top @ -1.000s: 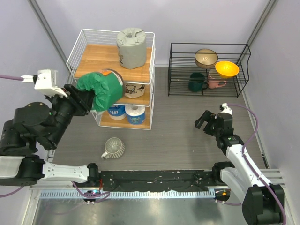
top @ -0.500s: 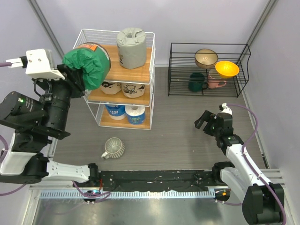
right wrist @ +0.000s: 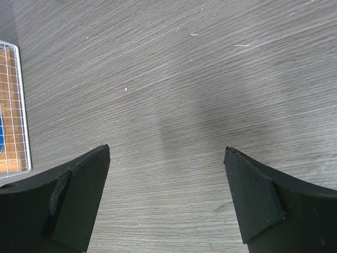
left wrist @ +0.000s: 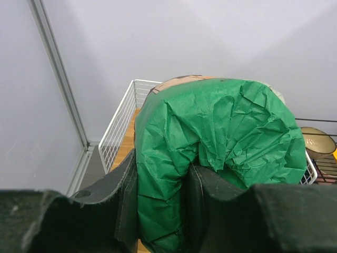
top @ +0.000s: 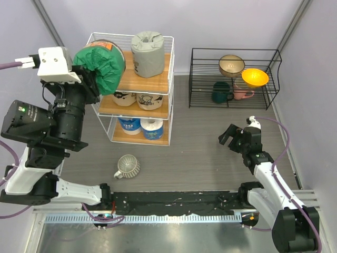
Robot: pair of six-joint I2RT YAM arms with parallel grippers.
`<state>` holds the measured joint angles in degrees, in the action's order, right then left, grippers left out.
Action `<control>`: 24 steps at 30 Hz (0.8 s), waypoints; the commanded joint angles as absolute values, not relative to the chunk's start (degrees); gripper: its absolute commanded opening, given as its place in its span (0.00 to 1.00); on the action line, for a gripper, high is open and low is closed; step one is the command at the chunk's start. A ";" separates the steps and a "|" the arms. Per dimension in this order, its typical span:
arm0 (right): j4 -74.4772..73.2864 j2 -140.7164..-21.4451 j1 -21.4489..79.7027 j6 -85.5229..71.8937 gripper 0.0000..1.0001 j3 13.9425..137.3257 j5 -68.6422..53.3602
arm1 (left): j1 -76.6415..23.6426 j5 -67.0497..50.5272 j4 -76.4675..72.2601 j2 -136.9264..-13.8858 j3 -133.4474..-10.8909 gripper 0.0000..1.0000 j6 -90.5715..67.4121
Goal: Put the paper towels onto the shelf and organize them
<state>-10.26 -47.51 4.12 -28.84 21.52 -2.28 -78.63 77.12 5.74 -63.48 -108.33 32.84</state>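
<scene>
Crumpled green roll (top: 102,66) hangs over the shelf's (top: 160,73) top board, beside the grey roll (top: 147,52).

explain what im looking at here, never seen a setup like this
Two robot arms are bolted to a table. One picture looks down from above; the other two come from a camera on each wrist. The left gripper is clamped on a green paper towel roll, held by the top of a white wire shelf. A grey roll sits on its top board, four more rolls below. The right gripper is open, empty, over bare table. A pale mug lies nearby.
</scene>
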 commanded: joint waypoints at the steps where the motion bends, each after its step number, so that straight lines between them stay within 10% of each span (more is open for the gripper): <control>1: -8.35 -46.67 4.31 -29.18 0.95 21.45 -2.72 | -77.96 74.01 0.18 -64.25 -110.39 0.31 36.21; 24: -7.91 -48.16 4.31 -28.92 0.96 21.80 -2.20 | -44.13 46.33 38.92 -77.60 -128.48 0.28 3.26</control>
<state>-10.24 -47.68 4.12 -28.84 21.52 -2.28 -49.45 55.22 34.00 -76.38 -123.37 9.74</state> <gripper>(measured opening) 0.956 0.362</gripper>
